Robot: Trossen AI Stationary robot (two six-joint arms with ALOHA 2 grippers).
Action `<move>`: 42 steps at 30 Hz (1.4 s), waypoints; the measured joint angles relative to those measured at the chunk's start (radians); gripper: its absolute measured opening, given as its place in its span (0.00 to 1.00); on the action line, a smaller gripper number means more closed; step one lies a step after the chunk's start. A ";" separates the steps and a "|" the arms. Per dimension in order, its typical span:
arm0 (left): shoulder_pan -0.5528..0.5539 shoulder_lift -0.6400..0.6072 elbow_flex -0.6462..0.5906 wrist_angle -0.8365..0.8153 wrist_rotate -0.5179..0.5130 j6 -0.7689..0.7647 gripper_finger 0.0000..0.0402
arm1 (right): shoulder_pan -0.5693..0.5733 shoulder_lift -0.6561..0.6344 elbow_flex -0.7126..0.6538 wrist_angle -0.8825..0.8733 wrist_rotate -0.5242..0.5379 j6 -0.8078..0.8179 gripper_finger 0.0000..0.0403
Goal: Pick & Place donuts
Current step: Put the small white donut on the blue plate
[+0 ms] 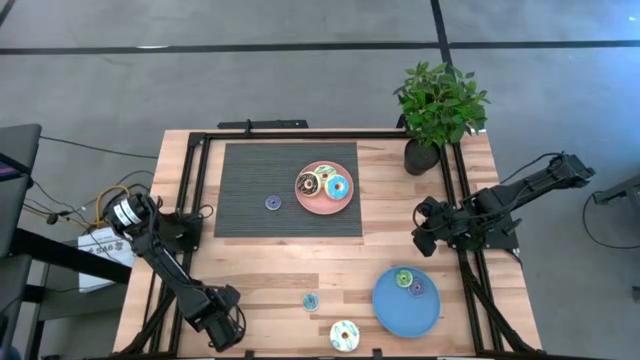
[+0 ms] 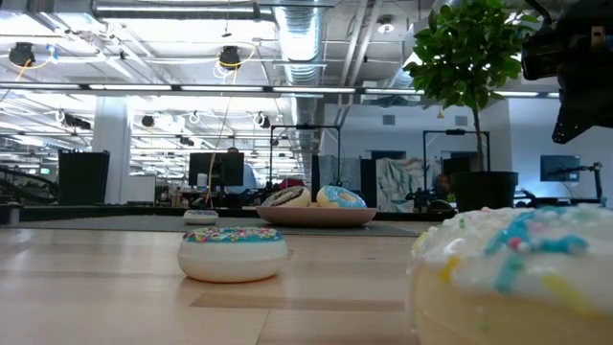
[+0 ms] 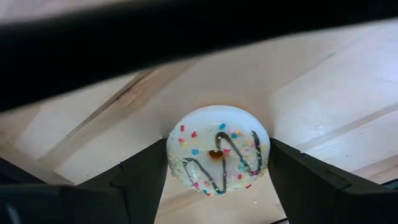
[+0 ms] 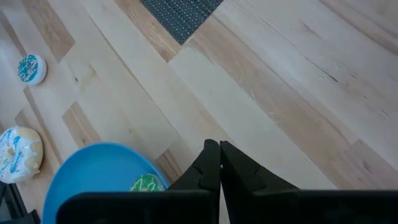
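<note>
At the lower left of the high view, a white donut (image 3: 217, 149) sits between the fingers of the left gripper (image 1: 222, 322). Its full width is between them. The right gripper (image 1: 428, 232), fingers pressed together and empty, is parked centre right.

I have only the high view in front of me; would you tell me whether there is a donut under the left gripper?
Observer: Yes. The left wrist view shows a white donut with chocolate drizzle between the fingers of the left gripper, which touch both its sides.
Operator: Thank you. Is the right gripper carrying anything?
Observer: No. In the right wrist view, the right gripper is shut on nothing, above the bare wood of the table.
</note>
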 joint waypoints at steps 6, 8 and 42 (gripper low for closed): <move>0.000 0.004 0.025 -0.025 -0.004 0.000 0.62 | 0.000 0.000 0.000 0.000 0.000 0.000 0.00; 0.004 0.004 0.032 -0.032 -0.007 0.000 0.61 | 0.000 0.000 0.000 0.000 0.000 0.000 0.00; 0.553 -0.057 0.057 0.788 -0.438 0.570 0.56 | 0.000 0.000 0.000 0.001 -0.001 -0.054 0.00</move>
